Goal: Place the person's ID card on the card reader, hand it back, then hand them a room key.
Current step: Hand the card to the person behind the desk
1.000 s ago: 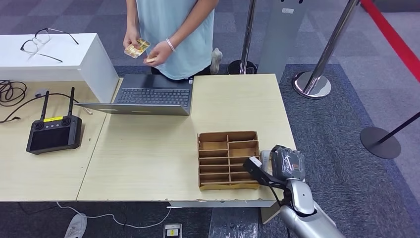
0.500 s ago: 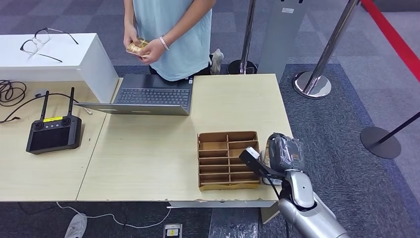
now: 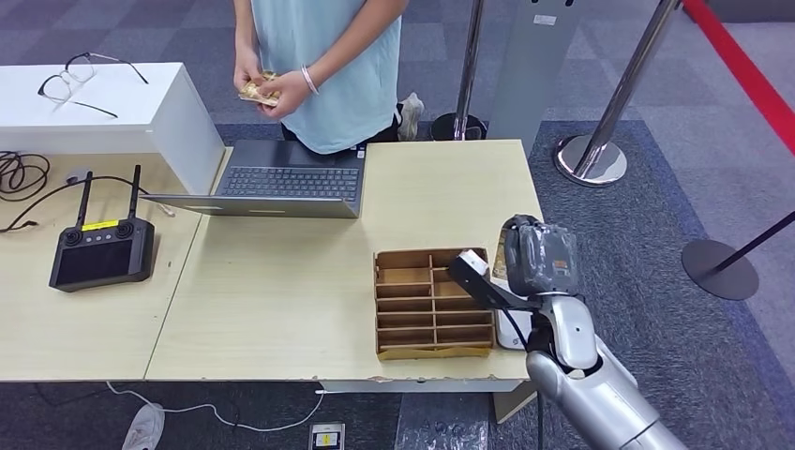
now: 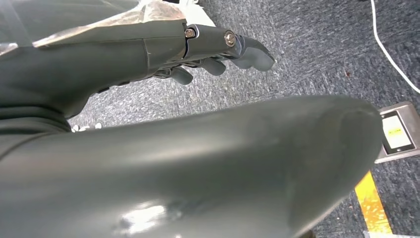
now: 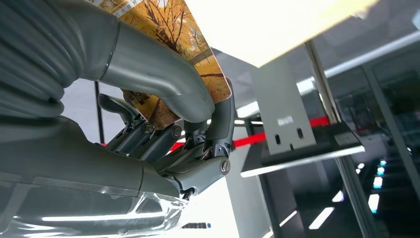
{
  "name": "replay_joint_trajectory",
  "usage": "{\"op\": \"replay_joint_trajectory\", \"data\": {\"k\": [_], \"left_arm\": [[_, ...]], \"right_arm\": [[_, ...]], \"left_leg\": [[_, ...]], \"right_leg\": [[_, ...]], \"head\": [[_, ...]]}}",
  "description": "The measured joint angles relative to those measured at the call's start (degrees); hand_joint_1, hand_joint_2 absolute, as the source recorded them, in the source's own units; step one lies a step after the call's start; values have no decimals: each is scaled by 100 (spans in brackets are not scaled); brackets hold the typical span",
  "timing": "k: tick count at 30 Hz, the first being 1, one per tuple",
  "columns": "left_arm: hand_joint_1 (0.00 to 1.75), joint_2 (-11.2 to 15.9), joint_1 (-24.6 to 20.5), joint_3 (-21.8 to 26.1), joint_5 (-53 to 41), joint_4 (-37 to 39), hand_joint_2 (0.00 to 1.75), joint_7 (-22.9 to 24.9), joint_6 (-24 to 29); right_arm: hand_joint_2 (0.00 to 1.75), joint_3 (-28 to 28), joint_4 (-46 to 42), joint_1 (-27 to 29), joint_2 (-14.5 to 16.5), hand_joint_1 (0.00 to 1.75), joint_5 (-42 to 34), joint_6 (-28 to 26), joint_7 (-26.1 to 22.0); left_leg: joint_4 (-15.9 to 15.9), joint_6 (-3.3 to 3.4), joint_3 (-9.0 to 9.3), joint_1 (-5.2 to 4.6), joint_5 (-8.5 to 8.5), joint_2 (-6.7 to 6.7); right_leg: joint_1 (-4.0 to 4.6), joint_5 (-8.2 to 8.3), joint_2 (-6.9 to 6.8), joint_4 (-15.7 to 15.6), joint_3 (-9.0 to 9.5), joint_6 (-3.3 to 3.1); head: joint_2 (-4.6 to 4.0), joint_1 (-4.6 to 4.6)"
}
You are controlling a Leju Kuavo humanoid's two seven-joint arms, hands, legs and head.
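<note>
My right hand [image 3: 539, 258] hovers over the table's right edge, beside the far corner of the cardboard compartment tray [image 3: 379, 309]. In the right wrist view the right hand [image 5: 163, 134] pinches a card printed with an orange autumn scene [image 5: 173, 25] between its thumb and fingers. Across the table a person [image 3: 328, 56] holds a similar yellowish card [image 3: 253, 91] in both hands at chest height. A white flat device [image 3: 512, 330] lies at the table's right edge, partly hidden under my right arm. My left hand [image 4: 213, 47] hangs over the carpet, holding nothing, fingers loosely apart.
An open laptop [image 3: 286, 183] sits in front of the person. A black remote controller [image 3: 101, 251] and cables lie on the left table, beside a white box [image 3: 112, 108] with glasses on it. Stanchion posts [image 3: 600, 141] stand on the right.
My right hand has risen and moved away from me along the tray's right side, card still held. The person has drawn both hands together around their card.
</note>
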Motion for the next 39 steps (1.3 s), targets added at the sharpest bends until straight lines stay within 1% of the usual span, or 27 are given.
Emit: {"op": "replay_joint_trajectory", "data": {"k": [7, 12, 26, 33, 39], "left_arm": [[0, -4, 0, 0, -20, 0, 0, -41, 0], [0, -11, -1, -1, -66, 0, 0, -60, -1], [0, -32, -5, -40, -168, 0, 0, -79, -16], [0, -49, -5, -48, -189, 0, 0, -79, -44], [0, -66, -3, -49, -196, 0, 0, -71, -77]], "right_arm": [[175, 56, -194, -292, 13, 175, 51, 179, -41], [175, 140, -268, -605, 58, 175, 87, 367, -85], [175, 525, -273, -1520, 369, 175, 91, 728, -198], [175, 692, -261, -1794, 468, 175, 82, 810, -203], [175, 806, -243, -1873, 510, 175, 83, 833, -207]], "left_leg": [[0, 0, -1, 0, 0, 0], [0, 0, -2, 0, 0, -1], [0, -1, -3, 0, 1, -1], [0, -2, -4, 0, 1, -1], [0, -2, -6, 0, 1, -1]], "right_leg": [[0, 0, 0, 1, -1, 0], [0, 0, 0, 1, -1, 0], [1, 0, 0, 4, -2, 0], [0, 0, 0, 4, -3, 0], [0, 0, 0, 4, -4, 0]], "head": [[0, 0], [0, 1], [0, 0], [0, 1], [0, 1]]}}
